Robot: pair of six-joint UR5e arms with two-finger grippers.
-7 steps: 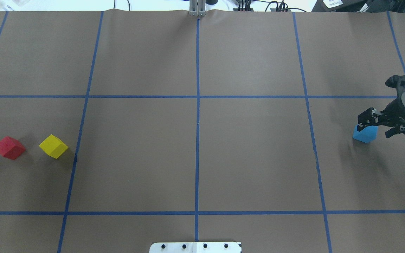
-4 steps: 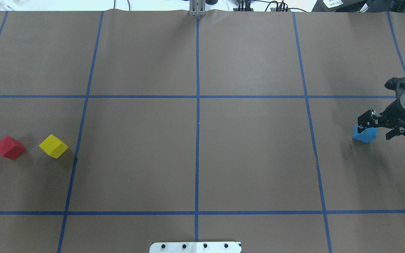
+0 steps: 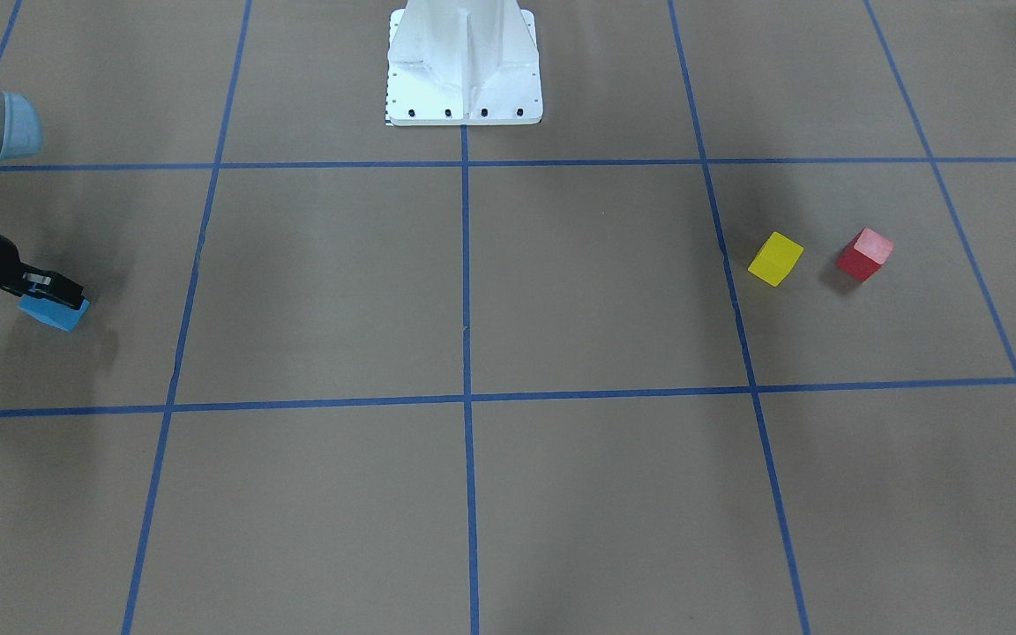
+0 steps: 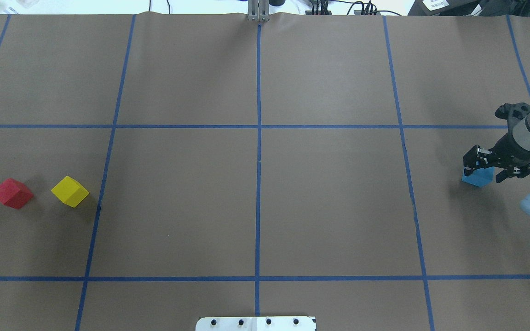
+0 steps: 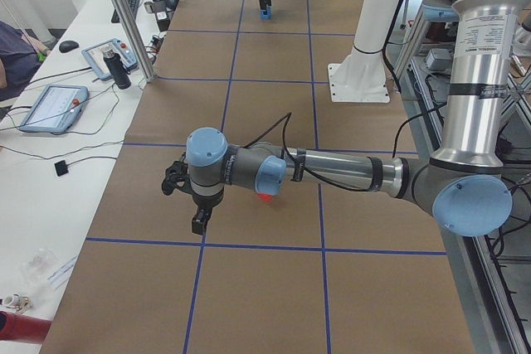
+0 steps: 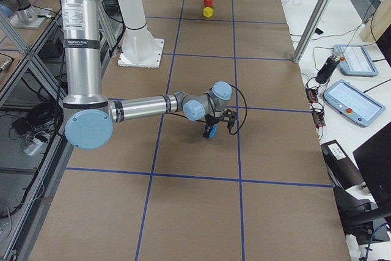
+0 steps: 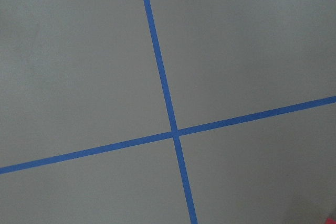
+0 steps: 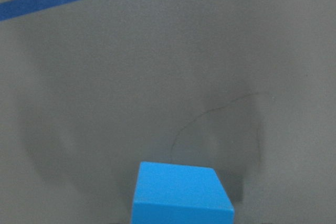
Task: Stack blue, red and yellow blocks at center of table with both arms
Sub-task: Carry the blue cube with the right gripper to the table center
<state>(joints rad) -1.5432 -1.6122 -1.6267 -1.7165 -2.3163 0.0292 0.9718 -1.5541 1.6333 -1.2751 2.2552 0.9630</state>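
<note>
The blue block [image 4: 476, 177] sits on the table [image 4: 329, 202] at the far right, and fills the bottom edge of the right wrist view [image 8: 181, 195]. My right gripper [image 4: 483, 172] is open and low over it, one finger on each side. In the right side view the right gripper [image 6: 217, 128] is right at the blue block [image 6: 209, 131]. The red block [image 4: 13, 193] and yellow block [image 4: 70, 191] rest side by side at the far left. My left gripper [image 5: 199, 220] shows only in the left side view, hovering near a tape crossing; I cannot tell whether it is open.
The white bolted pedestal [image 3: 464, 66] stands at the robot's edge of the table. A metal post [image 4: 258, 11] rises at the far edge. Blue tape lines cross at the table's middle [image 4: 258, 126]. Tablets and cables lie on the side bench [image 5: 54, 105].
My right gripper has dropped lower around the blue block and shifted slightly left. None of the three blocks has moved.
</note>
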